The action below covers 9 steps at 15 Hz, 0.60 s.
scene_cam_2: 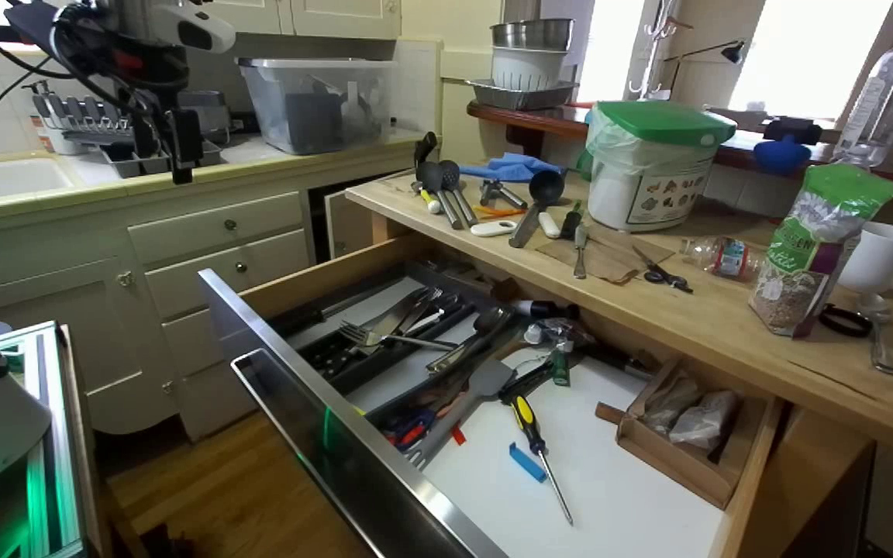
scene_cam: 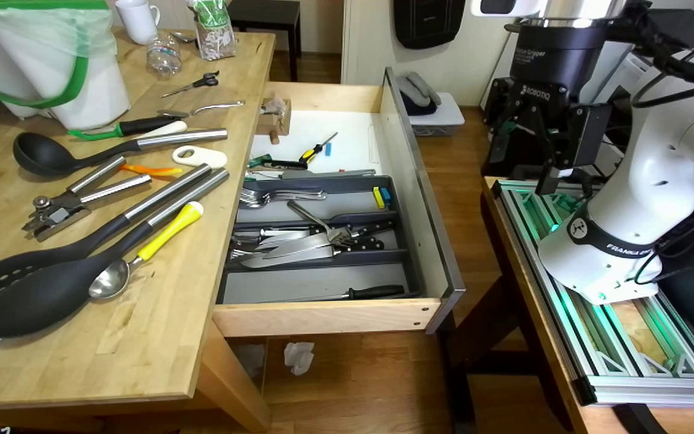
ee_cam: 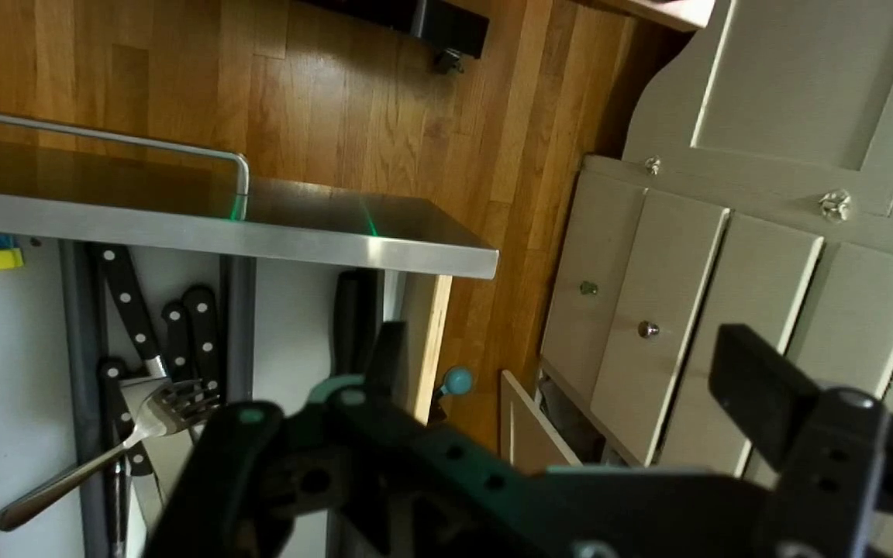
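Note:
My gripper [ee_cam: 570, 356] hangs with its jaws spread wide and nothing between them. It is held high, beyond the front of the pulled-out drawer [scene_cam: 410, 181], and touches nothing. A dark cutlery tray fills the near part of that drawer in an exterior view. Black-handled knives [ee_cam: 201, 329] lie in one compartment, and a fork [ee_cam: 153, 418] rests slantwise over them and across a divider. On the wooden counter [scene_cam: 160, 337] lie a black ladle [scene_cam: 46, 155], a slotted spoon [scene_cam: 15, 274], a solid black spoon [scene_cam: 46, 295] and a yellow-handled scoop [scene_cam: 178, 223].
A white bin [scene_cam_2: 663, 178] with a green lid, scissors [scene_cam_2: 660, 275], a seed bag [scene_cam_2: 791, 271] and a mug [scene_cam_2: 880, 256] stand or lie farther along the counter. Inside the drawer are a screwdriver [scene_cam_2: 525, 415] and a small box [scene_cam_2: 679, 465]. Cabinets stand opposite.

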Tool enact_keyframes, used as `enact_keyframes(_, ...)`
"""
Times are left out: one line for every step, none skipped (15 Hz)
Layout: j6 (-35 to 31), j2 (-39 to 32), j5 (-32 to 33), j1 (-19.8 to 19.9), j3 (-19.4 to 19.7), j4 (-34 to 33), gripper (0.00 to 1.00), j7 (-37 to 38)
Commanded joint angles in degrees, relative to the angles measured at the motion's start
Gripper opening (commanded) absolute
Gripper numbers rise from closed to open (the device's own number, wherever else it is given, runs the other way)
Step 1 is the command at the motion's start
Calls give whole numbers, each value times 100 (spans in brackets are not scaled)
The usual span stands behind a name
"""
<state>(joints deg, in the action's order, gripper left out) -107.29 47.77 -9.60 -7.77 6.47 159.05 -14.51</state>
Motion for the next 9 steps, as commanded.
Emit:
enact_keyframes(-453, -342, -167, 388, 164, -214, 100, 226)
enact_keyframes(-559, -471, -221, 467, 354, -311, 100, 160)
enact_keyframes(-702, -637, -231, 607, 554, -413, 100, 84)
enact_keyframes(-905, -828, -296, 707, 733, -471, 100, 28)
enact_keyframes(-1072, -1040, -414, 768, 962, -556, 100, -55)
enact_keyframes(-1363, -1272, -571, 805, 1175, -597, 100, -151)
enact_keyframes(-1651, -1559, -809, 792, 1404, -678, 100, -285)
enact_keyframes(-1883, -1791, -1109, 737, 1591, -746, 100, -398)
enact_keyframes(-2136, -2125, -1492, 626, 1781, -867, 100, -538)
